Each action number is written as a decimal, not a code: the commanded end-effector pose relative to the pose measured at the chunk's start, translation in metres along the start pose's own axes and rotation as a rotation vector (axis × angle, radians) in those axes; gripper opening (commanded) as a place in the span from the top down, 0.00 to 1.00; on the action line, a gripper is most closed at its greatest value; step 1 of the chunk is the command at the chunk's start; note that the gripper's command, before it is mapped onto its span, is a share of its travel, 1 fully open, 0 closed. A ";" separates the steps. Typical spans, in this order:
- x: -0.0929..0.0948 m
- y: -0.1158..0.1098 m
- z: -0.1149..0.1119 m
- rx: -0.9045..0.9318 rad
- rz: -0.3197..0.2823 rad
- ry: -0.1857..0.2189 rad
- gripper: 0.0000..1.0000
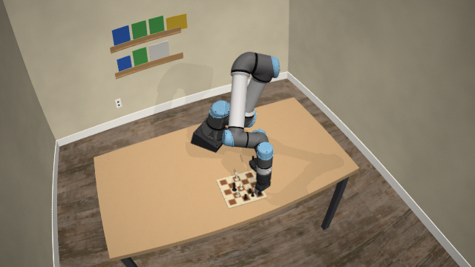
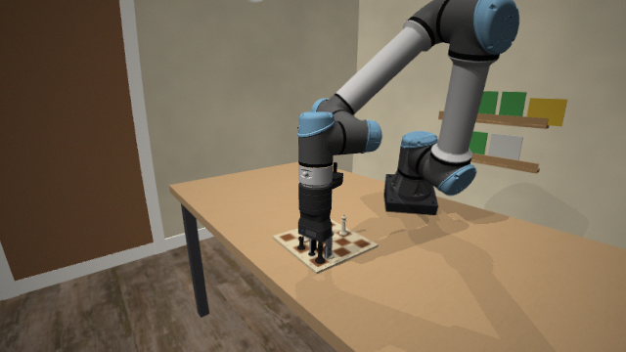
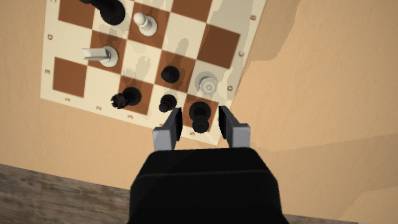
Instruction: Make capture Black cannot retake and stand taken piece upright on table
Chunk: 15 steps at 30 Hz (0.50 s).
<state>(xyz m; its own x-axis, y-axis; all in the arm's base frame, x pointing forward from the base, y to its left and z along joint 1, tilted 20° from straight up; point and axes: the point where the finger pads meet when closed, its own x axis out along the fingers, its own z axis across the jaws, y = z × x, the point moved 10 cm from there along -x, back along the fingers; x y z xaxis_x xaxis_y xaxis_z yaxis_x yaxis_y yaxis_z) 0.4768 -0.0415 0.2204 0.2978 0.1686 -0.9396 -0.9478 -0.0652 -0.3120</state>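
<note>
The small chessboard (image 1: 231, 202) (image 2: 362, 242) (image 3: 70, 77) lies near the table's front edge. My gripper (image 3: 200, 116) (image 1: 260, 190) (image 2: 318, 246) is open and low over the board's corner square. Its two fingers stand on either side of an upright black piece (image 3: 200, 120) (image 2: 320, 257) with gaps on both sides. A white piece (image 3: 206, 81) stands on the square just beyond it. Two black pawns (image 3: 168, 102) (image 3: 171, 74) and a black rook-like piece (image 3: 127, 96) stand to the left. Farther off are a tall white piece (image 3: 102, 54), a white pawn (image 3: 145, 22) and a big black piece (image 3: 107, 9).
The arm's base (image 1: 208, 139) (image 2: 411, 196) is bolted to the table behind the board. A white piece (image 1: 236, 174) (image 2: 343, 225) stands at the board's far edge. The table edge (image 3: 60, 172) runs close to the board's near side.
</note>
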 end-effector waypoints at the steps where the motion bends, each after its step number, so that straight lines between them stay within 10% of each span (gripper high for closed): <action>1: 0.000 0.000 0.000 0.000 -0.001 0.001 0.21; 11: 0.000 0.000 0.000 0.000 -0.001 0.001 0.21; 12: 0.000 0.000 0.000 0.000 -0.001 0.001 1.00; 15: 0.000 0.000 0.000 0.000 -0.001 0.001 1.00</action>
<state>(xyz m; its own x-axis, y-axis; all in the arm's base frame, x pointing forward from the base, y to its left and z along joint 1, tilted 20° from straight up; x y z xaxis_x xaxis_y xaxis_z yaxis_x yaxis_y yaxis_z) 0.4768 -0.0415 0.2204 0.2978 0.1686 -0.9396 -0.9478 -0.0652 -0.3121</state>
